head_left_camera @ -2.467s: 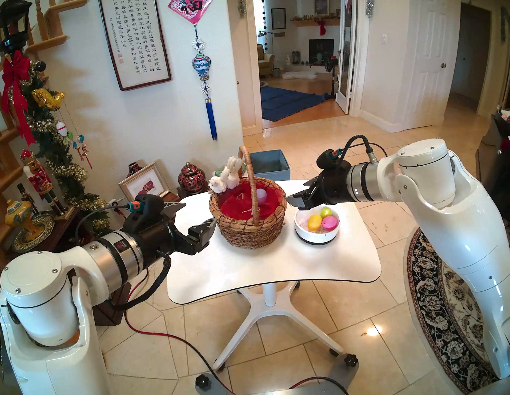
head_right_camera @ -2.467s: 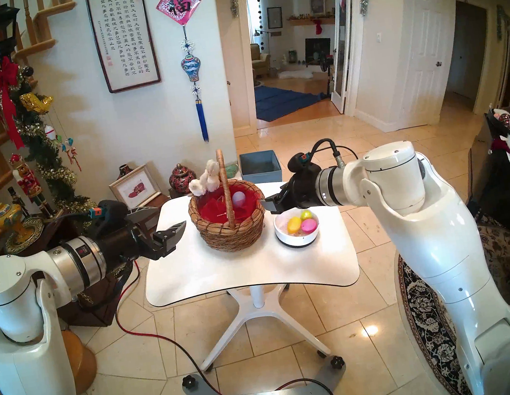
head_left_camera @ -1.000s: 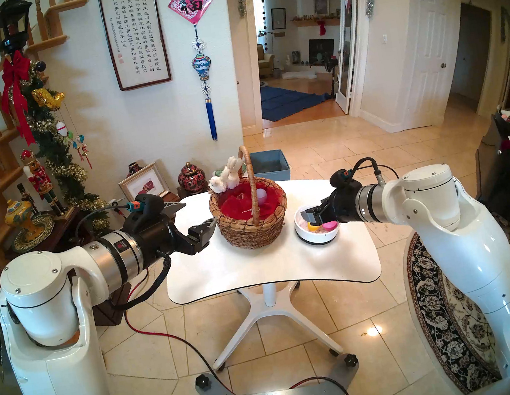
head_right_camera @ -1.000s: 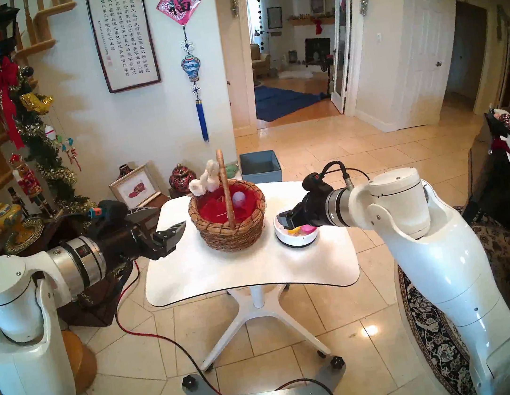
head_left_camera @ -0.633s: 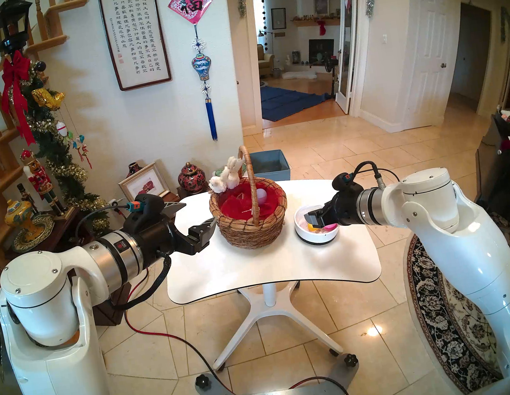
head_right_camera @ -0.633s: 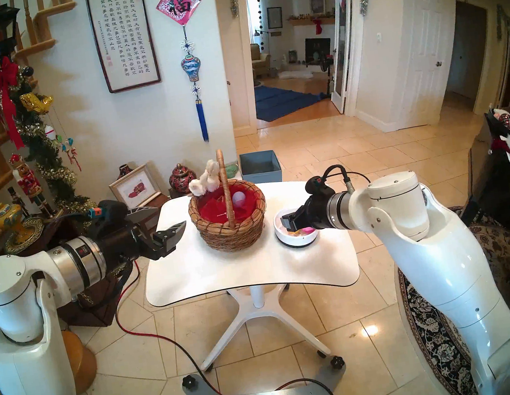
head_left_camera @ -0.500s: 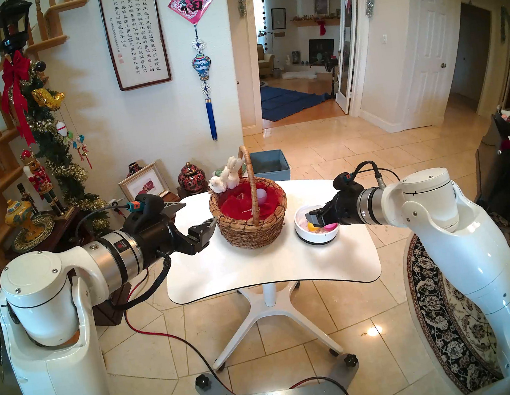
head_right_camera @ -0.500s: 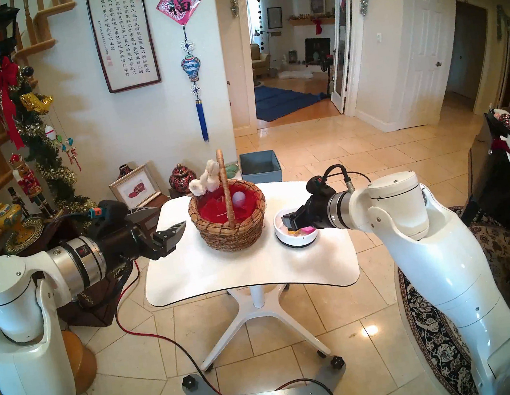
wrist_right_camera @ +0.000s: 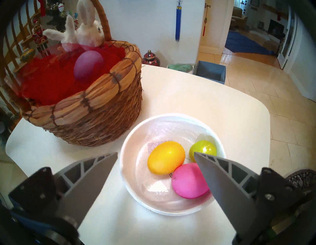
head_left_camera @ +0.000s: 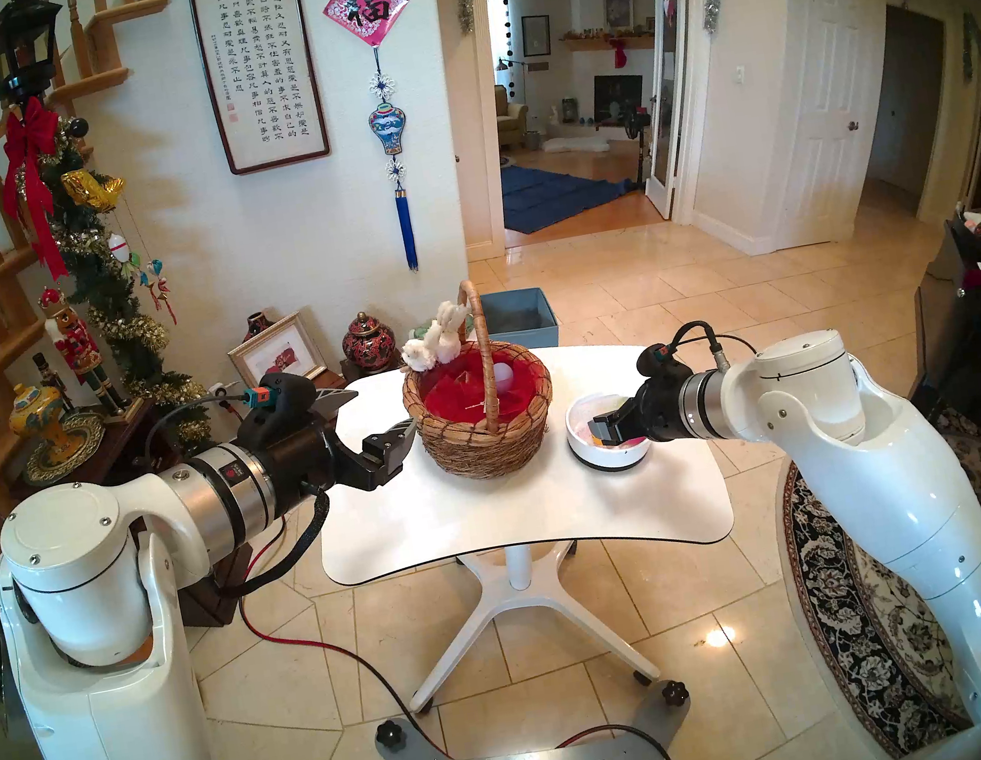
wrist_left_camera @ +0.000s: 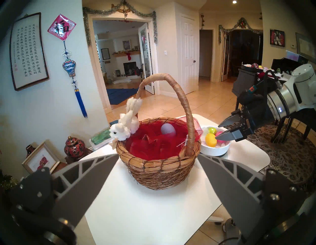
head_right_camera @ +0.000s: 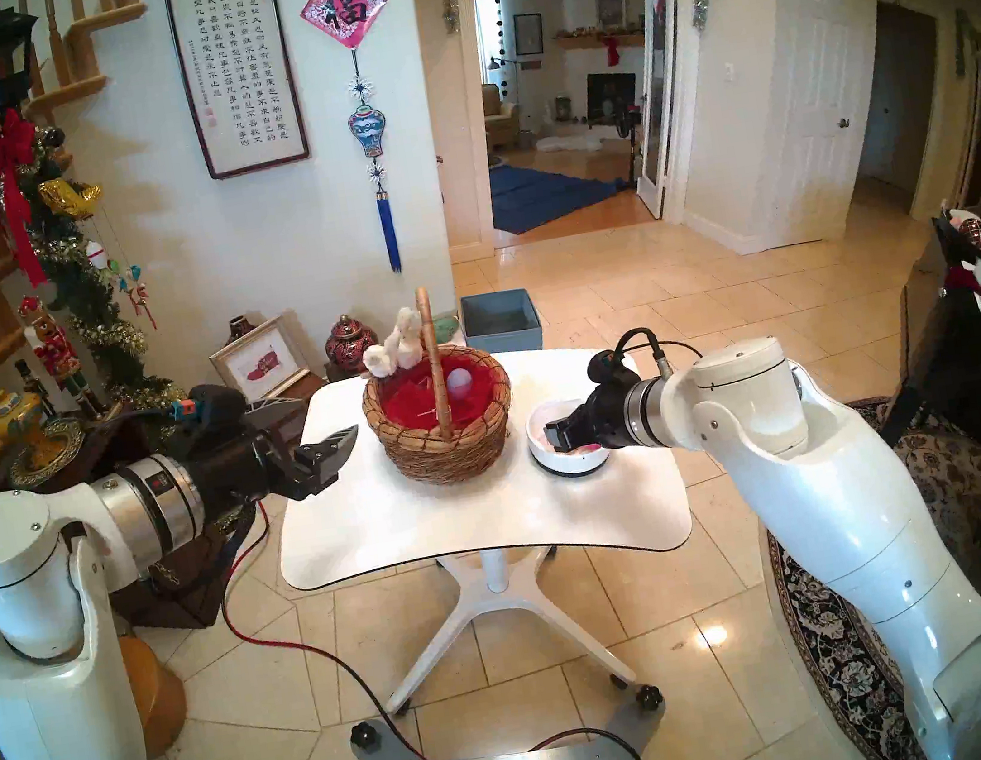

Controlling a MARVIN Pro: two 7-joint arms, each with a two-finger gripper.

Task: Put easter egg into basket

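A brown wicker basket (head_left_camera: 488, 446) with a red lining, a tall handle and a white plush bunny (head_left_camera: 435, 343) stands mid-table, a pale purple egg (wrist_right_camera: 89, 64) inside it. To its right, a small white bowl (wrist_right_camera: 130, 164) holds a yellow egg (wrist_right_camera: 165, 160), a pink egg (wrist_right_camera: 186, 182) and a green egg (wrist_right_camera: 202, 148). My right gripper (wrist_right_camera: 156, 153) hangs open low over the bowl, holding nothing; one finger is over the pink egg, the other outside the bowl's rim on the basket side. My left gripper (head_left_camera: 382, 414) stands open just left of the basket, empty.
The white pedestal table (head_left_camera: 496, 521) is small, with its edges close around basket and bowl. A blue square box (head_left_camera: 519, 315) sits behind it. Vases and a picture frame (head_left_camera: 277, 351) crowd the left, and a patterned rug (head_left_camera: 857, 600) lies to the right.
My right gripper has sunk lower over the bowl and drawn slightly back, still open, now covering the eggs in the head views. The left arm, basket and eggs have not moved.
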